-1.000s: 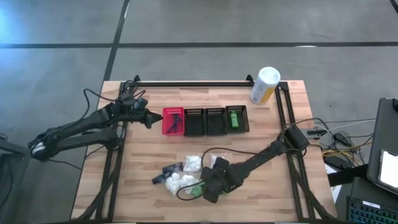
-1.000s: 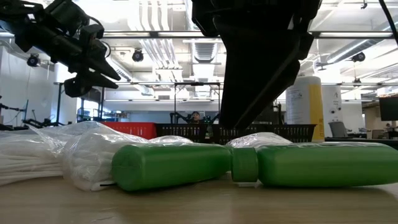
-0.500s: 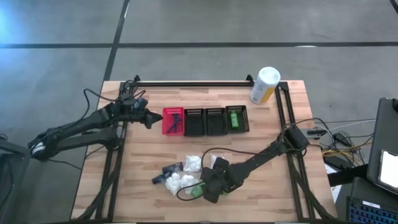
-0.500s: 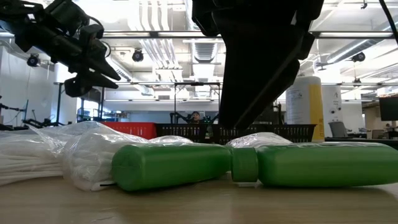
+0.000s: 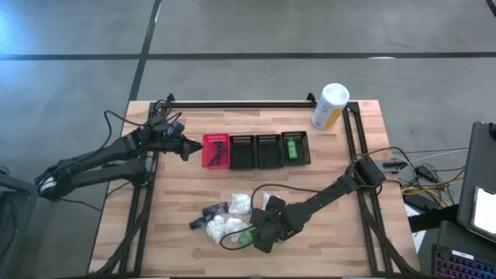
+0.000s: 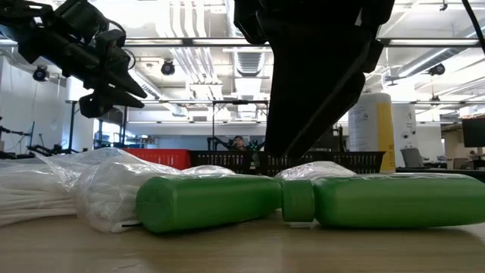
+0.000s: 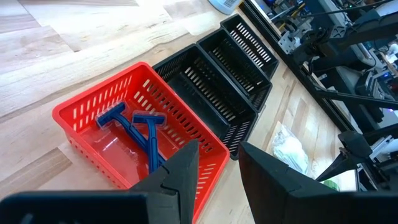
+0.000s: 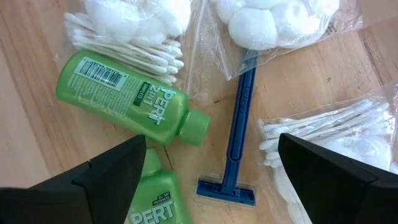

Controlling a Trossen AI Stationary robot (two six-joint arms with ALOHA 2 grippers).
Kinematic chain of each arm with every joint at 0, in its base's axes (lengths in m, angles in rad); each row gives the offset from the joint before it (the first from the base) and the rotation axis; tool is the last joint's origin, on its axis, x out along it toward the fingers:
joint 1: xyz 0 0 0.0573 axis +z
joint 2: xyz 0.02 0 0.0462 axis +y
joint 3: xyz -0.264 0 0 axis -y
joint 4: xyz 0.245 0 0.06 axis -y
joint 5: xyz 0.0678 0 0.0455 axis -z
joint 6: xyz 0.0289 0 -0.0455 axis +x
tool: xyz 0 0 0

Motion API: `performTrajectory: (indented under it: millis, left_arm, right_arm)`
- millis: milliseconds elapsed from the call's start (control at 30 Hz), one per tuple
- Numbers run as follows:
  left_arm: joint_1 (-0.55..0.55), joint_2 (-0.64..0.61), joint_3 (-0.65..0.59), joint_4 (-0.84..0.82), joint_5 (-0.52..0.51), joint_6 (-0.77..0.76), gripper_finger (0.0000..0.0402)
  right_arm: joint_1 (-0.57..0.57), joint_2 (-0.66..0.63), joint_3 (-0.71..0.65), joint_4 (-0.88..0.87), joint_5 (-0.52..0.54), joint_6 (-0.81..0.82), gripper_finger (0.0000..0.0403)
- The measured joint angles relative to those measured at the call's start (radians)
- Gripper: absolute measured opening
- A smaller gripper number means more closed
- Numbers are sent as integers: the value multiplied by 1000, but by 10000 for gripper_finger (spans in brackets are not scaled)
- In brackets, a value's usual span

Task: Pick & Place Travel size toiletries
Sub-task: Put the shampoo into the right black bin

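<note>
The right tool [image 8: 211, 174] hangs low over the cluster of toiletries at the near middle of the counter [image 5: 186, 201], its 2 fingers spread wide and released, gripping nothing. Between those fingers lie a green bottle [image 8: 127, 96] on its side, a second green bottle [image 8: 155, 202] just beside it and partly cut off, and a blue razor [image 8: 235, 143] lying flat on the wood. Clear bags of cotton balls [image 8: 273, 18] and cotton swabs [image 8: 336, 140] crowd around them, some touching the razor's handle.

The left tool [image 7: 217, 171] hovers above the left edge of the red basket [image 7: 81, 112], fingers partly apart and holding nothing. 2 blue razors [image 7: 140, 134] rest inside that basket. 3 black baskets [image 5: 269, 149] stand in a row touching it; the farthest one holds a green bottle [image 5: 291, 147]. A white-and-yellow canister [image 5: 330, 106] stands at the far right corner.
</note>
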Motion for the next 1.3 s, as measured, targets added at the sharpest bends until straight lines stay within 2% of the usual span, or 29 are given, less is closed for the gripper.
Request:
performTrajectory:
  millis: [300, 567, 633, 800, 967, 1300]
  left_arm:
    - [0, 0, 0, 0, 0, -2, 120]
    - [0, 0, 0, 0, 0, -43, 120]
    - [0, 0, 0, 0, 1, -66, 120]
    - [0, 0, 0, 0, 0, -52, 120]
    - [0, 0, 0, 0, 0, -18, 120]
    - [0, 0, 0, 1, 0, -19, 120]
  right_arm:
    - [0, 0, 0, 0, -1, 3, 363]
    - [0, 0, 0, -9, -55, -5, 363]
    - [0, 0, 0, -9, -65, -21, 364]
    - [-4, -18, 0, -10, -180, -119, 364]
    - [-16, -48, 0, -16, -177, -188, 363]
    - [-34, -109, 0, -37, -176, -94, 364]
